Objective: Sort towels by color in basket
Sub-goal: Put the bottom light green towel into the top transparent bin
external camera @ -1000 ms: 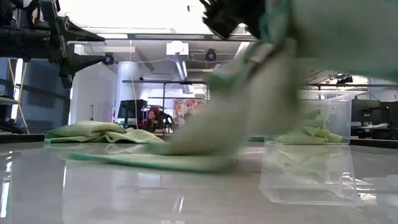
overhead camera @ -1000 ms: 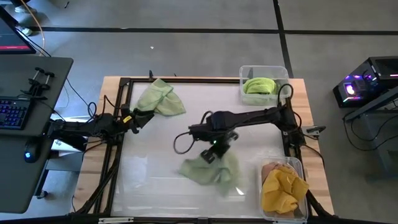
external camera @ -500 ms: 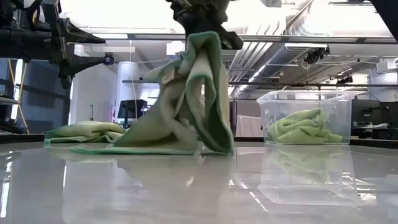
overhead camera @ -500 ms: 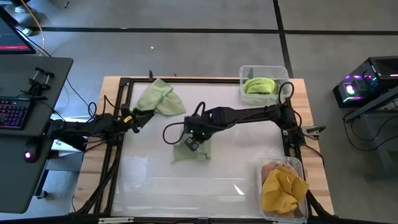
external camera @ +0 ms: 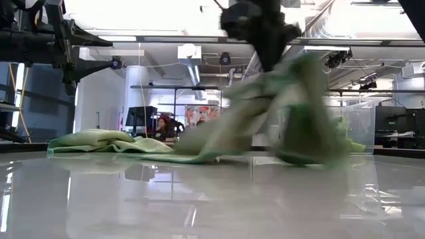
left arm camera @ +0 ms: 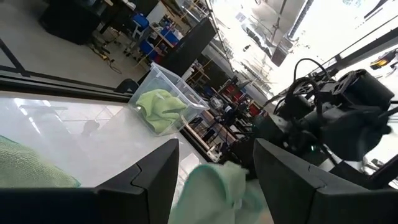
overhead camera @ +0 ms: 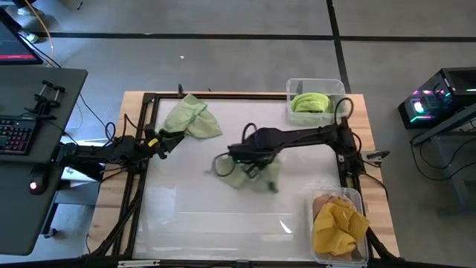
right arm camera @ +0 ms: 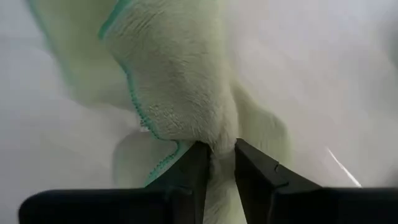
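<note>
My right gripper (overhead camera: pixel 247 159) is over the middle of the table, shut on a pale green towel (overhead camera: pixel 251 177) with a darker green hem. In the low view this towel (external camera: pixel 265 113) hangs blurred below the gripper. A second pale green towel (overhead camera: pixel 192 119) lies crumpled on the table's far left part. My left gripper (overhead camera: pixel 165 138) is open just beside it, apart from it, and its wrist view shows the open fingers (left arm camera: pixel 155 177) with nothing between them. A bright green towel (overhead camera: pixel 310 102) sits in the far right bin. Mustard yellow (overhead camera: pixel 341 225) and peach-orange (overhead camera: pixel 325 202) towels fill the near right bin. My right gripper (right arm camera: pixel 216 149) pinches a bunched fold of the pale green towel (right arm camera: pixel 214 132) between its two fingers, coming from above and pointing down. Several layers are gathered there. The towel hangs slack below the fingers, and its lower ends (external camera: pixel 199 151) trail on the table.
A clear bin (overhead camera: pixel 318 83) stands at the table's far right corner and another (overhead camera: pixel 361 199) at the near right corner. A black frame (overhead camera: pixel 145 112) runs along the table edges. Beside the left edge stands a desk with a keyboard (overhead camera: pixel 18 134).
My right gripper, staying shut on the towel, moved up and toward the table's far left, then swung back to the right. The towel, already hanging from the gripper a second ago, was drawn toward the far edge and now swings, its lower ends dragging.
</note>
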Controlling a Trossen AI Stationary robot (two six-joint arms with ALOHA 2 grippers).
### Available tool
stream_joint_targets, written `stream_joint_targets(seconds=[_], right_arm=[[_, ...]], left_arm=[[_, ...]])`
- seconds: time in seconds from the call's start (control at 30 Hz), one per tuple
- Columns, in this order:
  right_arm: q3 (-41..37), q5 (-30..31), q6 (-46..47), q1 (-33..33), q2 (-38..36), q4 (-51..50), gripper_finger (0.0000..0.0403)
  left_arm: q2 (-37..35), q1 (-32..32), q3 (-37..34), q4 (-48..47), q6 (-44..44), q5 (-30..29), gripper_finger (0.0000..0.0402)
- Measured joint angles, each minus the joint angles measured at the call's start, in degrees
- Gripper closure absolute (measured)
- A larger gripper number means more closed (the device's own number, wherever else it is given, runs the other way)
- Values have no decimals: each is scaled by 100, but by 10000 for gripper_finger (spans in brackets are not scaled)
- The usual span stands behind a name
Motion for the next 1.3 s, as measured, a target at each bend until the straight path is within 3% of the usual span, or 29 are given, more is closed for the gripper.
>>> stream_joint_targets(seconds=[0.13, 0.3, 0.43, 0.57, 0.7, 0.8, 0.87, 0.97, 1.03, 1.17, 1.3], right_arm=[[-39, 176, 153, 1, -240, 387, 332], [0, 541, -321, -54, -191, 1156, 336], [-2, 540, -609, -104, -43, 1794, 336], [-2, 267, -479, -179, -8, 1586, 330], [-2, 86, -365, -214, -7, 1093, 285], [-76, 500, -502, -228, 14, 900, 231], [-279, 524, -878, -278, 30, 1395, 197], [-802, -132, -1854, -385, 47, 2823, 164], [-1250, -370, -2473, -456, 45, 3701, 157], [-2048, -147, -3297, -557, 49, 4836, 155], [-2601, -173, -3460, -659, 47, 5579, 155]], left_arm=[[11, 0, 0, -15, 0, 2, 207], [72, 0, 0, -40, -4, -47, 207], [78, 0, -2, -28, -3, -59, 207], [76, 0, -2, 0, -44, -58, 207], [76, 0, -2, -2, -44, -57, 207], [76, 0, -2, -2, -42, -63, 207], [76, 0, -2, -4, 23, -65, 207], [76, 0, -2, 0, 161, -98, 207], [76, 0, -2, 2, 189, -114, 207], [76, 0, -2, 2, 172, -114, 207], [76, 0, -2, 0, 103, -114, 207]])
